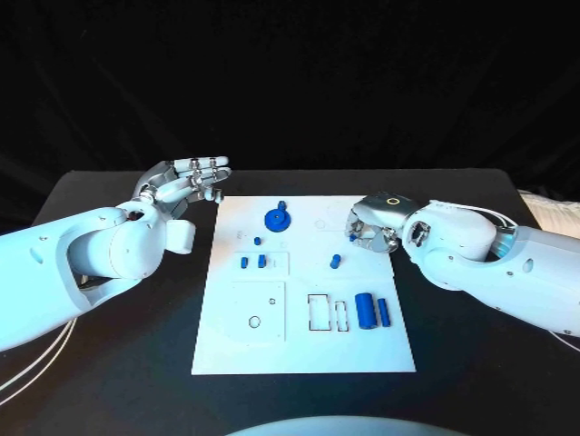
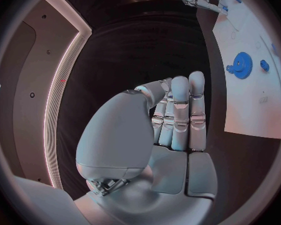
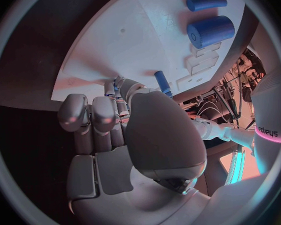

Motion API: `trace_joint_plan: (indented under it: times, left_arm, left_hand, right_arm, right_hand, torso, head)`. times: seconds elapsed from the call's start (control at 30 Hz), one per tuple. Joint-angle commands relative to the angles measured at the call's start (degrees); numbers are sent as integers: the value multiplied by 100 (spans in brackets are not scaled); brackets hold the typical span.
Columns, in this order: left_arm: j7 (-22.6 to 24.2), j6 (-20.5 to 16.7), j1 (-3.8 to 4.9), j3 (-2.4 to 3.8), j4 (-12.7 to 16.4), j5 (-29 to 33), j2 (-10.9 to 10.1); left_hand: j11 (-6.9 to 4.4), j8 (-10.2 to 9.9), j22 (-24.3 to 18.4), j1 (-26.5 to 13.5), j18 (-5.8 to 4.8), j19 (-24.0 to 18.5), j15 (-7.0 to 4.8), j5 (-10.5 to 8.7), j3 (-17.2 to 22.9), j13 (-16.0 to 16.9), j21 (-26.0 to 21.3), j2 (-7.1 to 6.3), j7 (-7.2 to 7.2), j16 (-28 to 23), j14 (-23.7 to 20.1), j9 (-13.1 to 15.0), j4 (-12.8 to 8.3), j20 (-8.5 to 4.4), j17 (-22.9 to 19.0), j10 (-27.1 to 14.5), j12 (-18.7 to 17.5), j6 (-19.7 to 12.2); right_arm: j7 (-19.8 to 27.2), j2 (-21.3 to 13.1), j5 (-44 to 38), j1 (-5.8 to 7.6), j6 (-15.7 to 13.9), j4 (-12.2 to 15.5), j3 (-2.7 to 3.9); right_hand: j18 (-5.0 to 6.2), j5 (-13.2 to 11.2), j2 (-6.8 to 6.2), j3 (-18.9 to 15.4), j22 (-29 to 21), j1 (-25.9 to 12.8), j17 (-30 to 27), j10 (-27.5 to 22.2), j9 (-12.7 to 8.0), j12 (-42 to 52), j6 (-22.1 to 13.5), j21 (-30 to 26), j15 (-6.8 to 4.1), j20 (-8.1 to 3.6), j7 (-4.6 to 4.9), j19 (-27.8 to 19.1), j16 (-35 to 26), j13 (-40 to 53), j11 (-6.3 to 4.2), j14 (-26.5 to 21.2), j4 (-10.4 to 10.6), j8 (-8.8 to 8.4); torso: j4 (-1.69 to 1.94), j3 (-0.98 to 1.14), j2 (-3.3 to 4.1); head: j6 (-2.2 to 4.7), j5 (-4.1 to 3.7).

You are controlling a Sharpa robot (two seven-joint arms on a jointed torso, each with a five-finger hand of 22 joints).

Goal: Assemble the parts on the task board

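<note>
The white task board (image 1: pixel 303 345) lies mid-table. A blue gear (image 1: pixel 278 219) sits near its far edge, several small blue pegs (image 1: pixel 253 262) stand left of centre, one peg (image 1: pixel 334 262) stands further right, and two blue cylinders (image 1: pixel 372 311) lie near its right edge. My right hand (image 1: pixel 371 229) hovers over the board's far right edge, fingers curled down, pinching what looks like a small blue part (image 3: pixel 117 84). My left hand (image 1: pixel 185 186) is raised off the board's far left corner with its fingers stretched out and holds nothing. The gear (image 2: pixel 242 65) also shows in the left wrist view.
Black tabletop (image 1: pixel 132 381) surrounds the board. A white bundle of cloth or cable (image 1: pixel 562 213) lies at the table's far right edge. Outlined recesses (image 1: pixel 327 312) sit in the board's near half, beside the cylinders.
</note>
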Motion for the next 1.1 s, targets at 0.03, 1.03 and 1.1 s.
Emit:
trace_joint_plan:
  times: [0.03,1.03,1.1]
  left_arm:
    - [146,-29,0,4,28,60,1]
    - [132,53,1,4,20,58,-63]
    - [139,55,1,4,16,58,-69]
  left_hand:
    - [-17,29,5,-8,113,-33,-3,-23,4,7,0,32,-4,-11,-21,0,-35,-12,-5,-28,25,55]
    - [-6,33,45,-18,112,-61,-3,10,30,9,30,47,10,-7,-38,-8,-123,-17,-35,-87,83,35]
    - [-2,32,50,-44,110,-66,3,12,26,9,33,50,15,-5,-39,-9,-122,-13,-40,-97,94,29]
  right_arm:
    - [-80,24,-130,-29,333,-23,-37]
    - [-161,-129,79,-49,-728,341,73]
    - [-153,-169,157,-47,-770,417,111]
  right_hand:
    - [-93,-28,38,35,19,-27,17,43,7,9,47,35,-20,-1,1,25,29,-11,-5,142,-7,24]
    - [-199,-48,135,342,528,-167,274,313,88,-13,263,446,-59,-25,-23,338,352,-148,-52,219,-250,67]
    - [-200,-46,134,348,532,-169,274,314,90,-16,265,449,-60,-26,-23,340,353,-150,-53,218,-256,67]
  torso:
    - [1,1,-4]
    - [7,0,-11]
    - [4,6,-10]
  head:
    - [-10,-12]
    - [2,-101]
    - [11,-90]
